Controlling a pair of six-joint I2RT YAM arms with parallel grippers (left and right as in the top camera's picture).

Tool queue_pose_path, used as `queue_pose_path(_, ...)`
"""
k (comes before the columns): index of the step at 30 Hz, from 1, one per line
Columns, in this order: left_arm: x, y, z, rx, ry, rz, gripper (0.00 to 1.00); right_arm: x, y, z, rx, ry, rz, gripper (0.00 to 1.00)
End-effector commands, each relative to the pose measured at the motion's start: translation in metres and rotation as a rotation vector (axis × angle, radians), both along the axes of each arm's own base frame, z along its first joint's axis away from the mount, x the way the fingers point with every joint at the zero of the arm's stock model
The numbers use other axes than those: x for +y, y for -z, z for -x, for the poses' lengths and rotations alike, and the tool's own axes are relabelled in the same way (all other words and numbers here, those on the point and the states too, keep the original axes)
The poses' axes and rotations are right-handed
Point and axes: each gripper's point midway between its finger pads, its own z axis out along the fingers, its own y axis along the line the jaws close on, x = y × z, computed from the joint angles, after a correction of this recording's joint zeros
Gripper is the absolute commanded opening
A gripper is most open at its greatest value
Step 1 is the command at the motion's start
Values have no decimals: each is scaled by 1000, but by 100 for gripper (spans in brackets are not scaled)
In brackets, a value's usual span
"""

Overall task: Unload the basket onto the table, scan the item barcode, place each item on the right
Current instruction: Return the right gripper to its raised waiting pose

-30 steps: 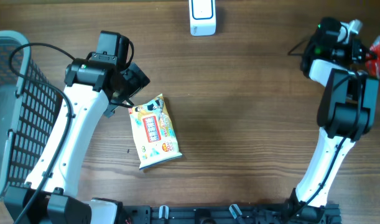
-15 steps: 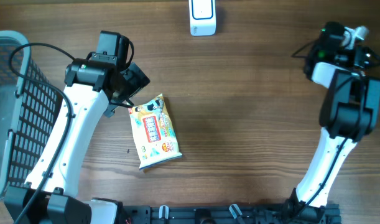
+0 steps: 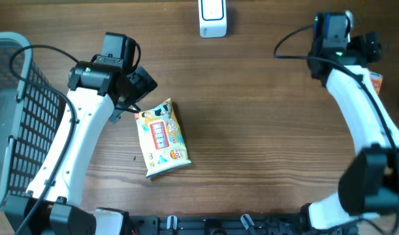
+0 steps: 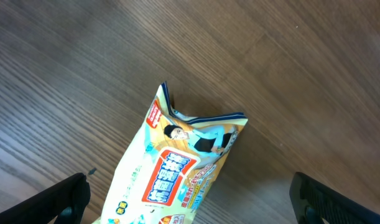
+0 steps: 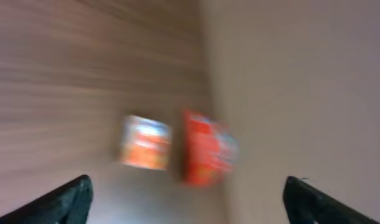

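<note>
Wood-grain desk [image 3: 264, 143] with a yellow packet [image 3: 162, 138] lying flat left of centre, well apart from a white scanner [image 3: 213, 17] at the far edge. The left pincer [image 3: 137, 96] hovers well above the packet's top end, spread wide and holding nothing. The right pincer [image 5: 193, 199], at the far right, is also spread wide and empty; its blurred view shows an orange pack [image 5: 145, 142] beside a red pack [image 5: 205, 149].
</note>
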Motion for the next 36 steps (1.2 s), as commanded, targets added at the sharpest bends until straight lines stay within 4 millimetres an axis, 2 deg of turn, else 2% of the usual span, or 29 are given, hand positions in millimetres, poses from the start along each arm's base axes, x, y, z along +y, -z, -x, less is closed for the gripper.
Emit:
queue_pose_path(1,4,1,0,-2,-21,-13,100,99,-21,-9,-212,-241,-669,100)
queue_pose_path(3,4,1,0,-2,-21,-13,100,177,-31,12,-137,-427,-1104,100)
queue_pose_path(4,4,1,0,-2,-21,-13,100,204,-34,24,-70,-506,-1256,100)
queue_pose_path(5,4,1,0,-2,-21,-13,100,225,-35,36,-3,-563,-1372,100)
queue_pose_path(6,4,1,0,-2,-21,-13,100,244,-26,47,89,-581,-1470,100)
queue_pose_path(8,4,1,0,-2,-21,-13,100,253,-3,51,175,-535,-1488,100)
queue_pose_path(12,4,1,0,-2,-21,-13,100,256,26,45,239,-431,-1527,100)
queue_pose_path(14,4,1,0,-2,-21,-13,100,242,41,31,195,-332,-1454,100)
queue_pose_path(16,4,1,0,-2,-21,-13,100,216,55,20,133,-172,-1342,100)
queue_pose_path(20,2,0,-4,-15,-23,-1,100,185,66,10,57,-51,-1192,100)
queue_pose_path(21,2,1,-1,-2,-20,0,100,184,66,10,53,-47,-1183,100)
queue_pose_path(22,-1,4,11,49,-21,22,100,183,66,10,53,-47,-1182,100)
queue_pose_path(24,-13,8,15,70,17,59,100,183,66,10,53,-47,-1182,100)
queue_pose_path(26,-10,28,29,123,35,-10,100,183,66,10,53,-47,-1182,100)
queue_pose_path(27,-2,45,38,154,32,-74,100,183,66,10,53,-47,-1182,100)
queue_pose_path(31,2,110,71,251,-12,-60,100,183,66,10,53,-47,-1182,100)
queue_pose_path(34,-7,144,82,249,28,4,100,183,66,10,53,-47,-1182,100)
queue_pose_path(36,-28,157,75,195,172,102,100,183,66,10,53,-47,-1183,100)
